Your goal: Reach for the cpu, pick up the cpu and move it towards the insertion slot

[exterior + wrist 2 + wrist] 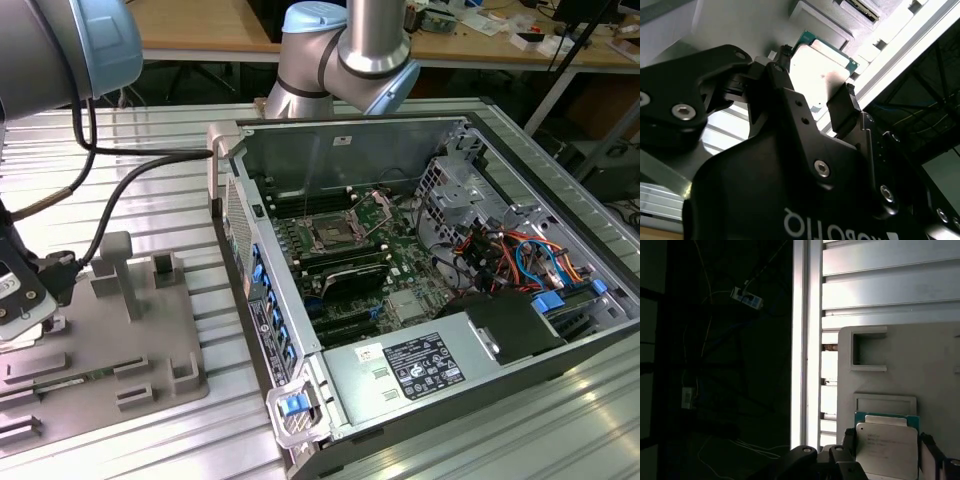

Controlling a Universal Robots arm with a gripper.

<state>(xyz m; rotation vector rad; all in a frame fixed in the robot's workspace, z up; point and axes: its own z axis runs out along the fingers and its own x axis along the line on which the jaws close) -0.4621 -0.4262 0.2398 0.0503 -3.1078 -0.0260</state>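
The cpu [887, 447], a small square chip with a pale silvery top on a green base, lies between the two black fingers of my gripper [888, 440] over the grey fixture plate [935, 370]. The second wrist view shows the cpu [822, 75] with a finger [842, 107] against each side, so my gripper [816, 70] is shut on it. Whether the chip is off the plate I cannot tell. In the exterior view my gripper [15, 305] is at the far left over the plate [110, 340]. The insertion slot [330, 237] is on the motherboard, well to the right.
The open computer case [450, 130] lies on the ribbed metal table [560, 420], with a drive cage and coloured cables on its right side. Upright grey posts [115, 265] stand on the fixture plate. A black cable [150, 165] runs from my arm. The table's edge [800, 340] is close beside the plate.
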